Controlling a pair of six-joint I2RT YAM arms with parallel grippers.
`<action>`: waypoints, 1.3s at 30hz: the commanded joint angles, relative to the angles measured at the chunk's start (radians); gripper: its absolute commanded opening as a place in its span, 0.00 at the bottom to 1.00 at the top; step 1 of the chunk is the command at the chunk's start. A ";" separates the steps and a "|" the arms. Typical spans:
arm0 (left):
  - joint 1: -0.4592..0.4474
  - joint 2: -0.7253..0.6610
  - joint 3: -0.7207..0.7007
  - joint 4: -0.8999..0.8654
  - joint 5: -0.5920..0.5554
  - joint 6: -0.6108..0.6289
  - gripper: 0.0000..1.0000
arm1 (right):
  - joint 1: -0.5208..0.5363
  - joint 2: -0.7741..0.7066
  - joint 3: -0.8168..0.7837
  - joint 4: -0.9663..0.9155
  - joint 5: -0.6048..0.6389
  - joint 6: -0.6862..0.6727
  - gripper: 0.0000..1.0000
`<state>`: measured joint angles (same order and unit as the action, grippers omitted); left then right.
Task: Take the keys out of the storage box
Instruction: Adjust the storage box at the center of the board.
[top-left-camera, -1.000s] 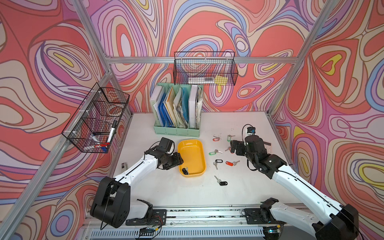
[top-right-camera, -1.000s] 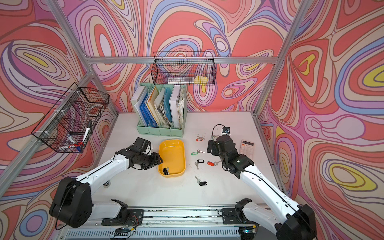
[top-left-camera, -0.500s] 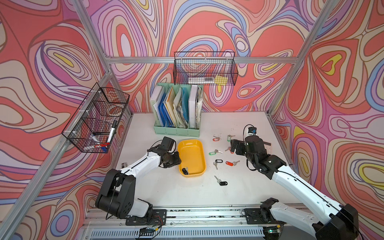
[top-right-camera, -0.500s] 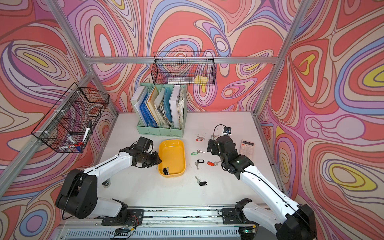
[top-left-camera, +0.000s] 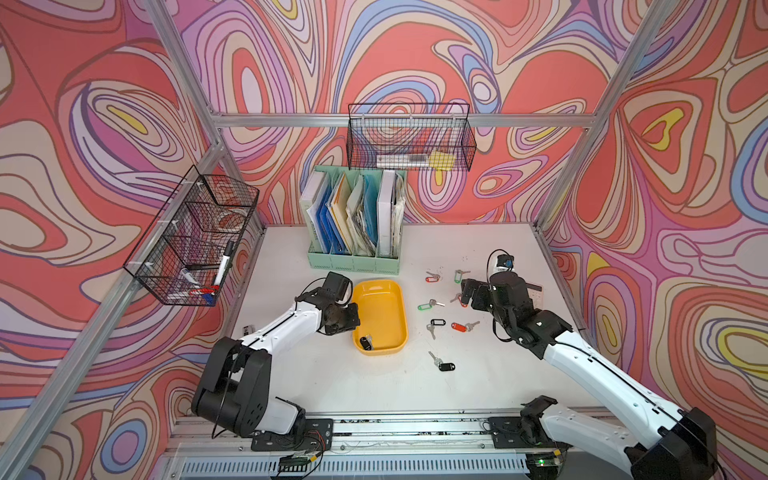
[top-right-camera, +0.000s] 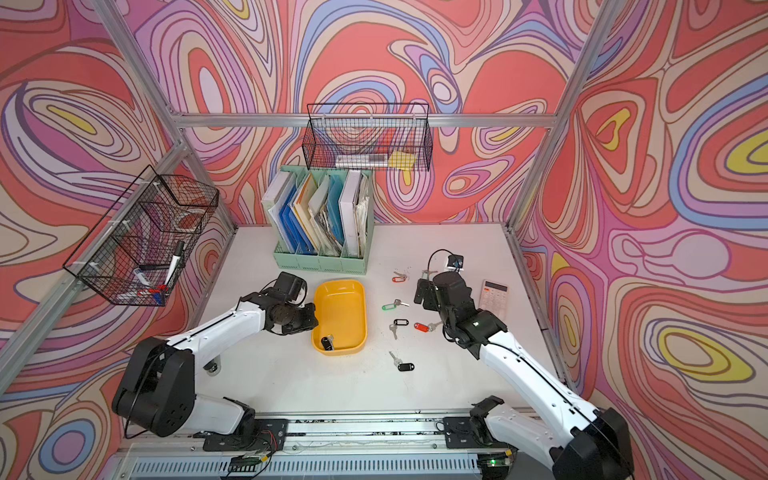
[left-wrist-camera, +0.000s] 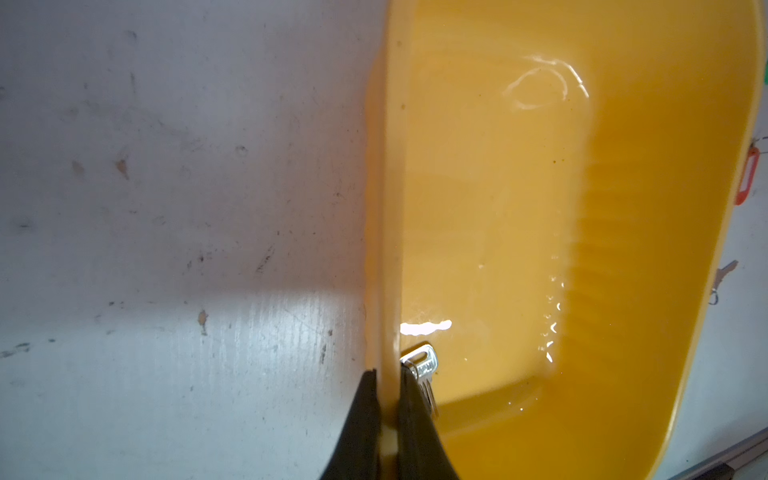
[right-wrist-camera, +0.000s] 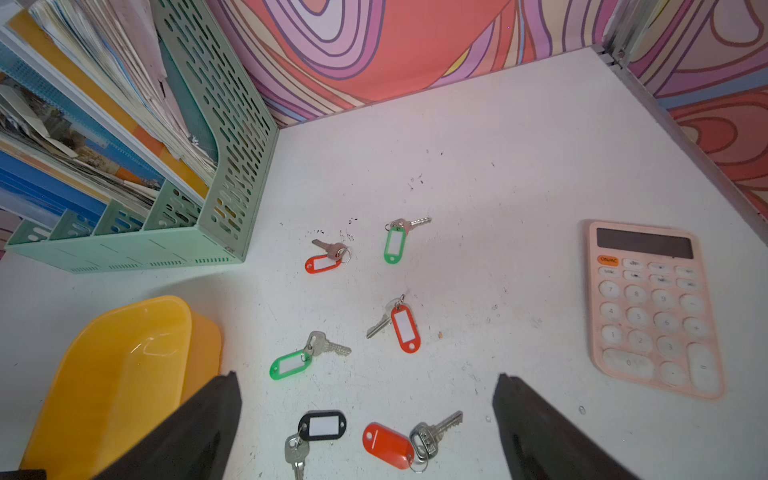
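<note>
A mint green file holder (top-left-camera: 353, 262) full of folders and papers stands at the back of the white table (top-left-camera: 332, 382). A pink calculator (right-wrist-camera: 654, 307) lies flat on the table. A side wire basket (top-left-camera: 166, 266) holds marker pens (top-left-camera: 224, 264). A back wire basket (top-left-camera: 409, 137) hangs above the file holder.

bright, even light; white glare streaks the glossy yellow plastic tray (left-wrist-camera: 540, 83), soft shadow dims the white counter (left-wrist-camera: 166, 187), wrist-view edges bend.

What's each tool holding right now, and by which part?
Left tool pinches the storage box by its long side wall; right tool is open, holding nothing.
</note>
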<state>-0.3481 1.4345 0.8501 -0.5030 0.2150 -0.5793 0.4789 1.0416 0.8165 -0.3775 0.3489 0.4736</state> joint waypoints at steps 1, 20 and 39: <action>-0.002 -0.060 0.009 -0.112 -0.042 0.033 0.03 | -0.003 -0.006 -0.011 -0.001 0.017 0.008 0.98; 0.073 -0.064 0.234 -0.672 0.250 0.170 0.00 | -0.003 0.064 0.058 -0.057 -0.031 -0.004 0.98; 0.081 0.087 0.343 -0.802 0.180 0.283 0.00 | -0.003 0.094 0.087 -0.103 -0.068 0.008 0.98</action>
<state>-0.2691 1.5352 1.1809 -1.2686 0.4156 -0.3031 0.4789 1.1301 0.8715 -0.4698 0.2951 0.4732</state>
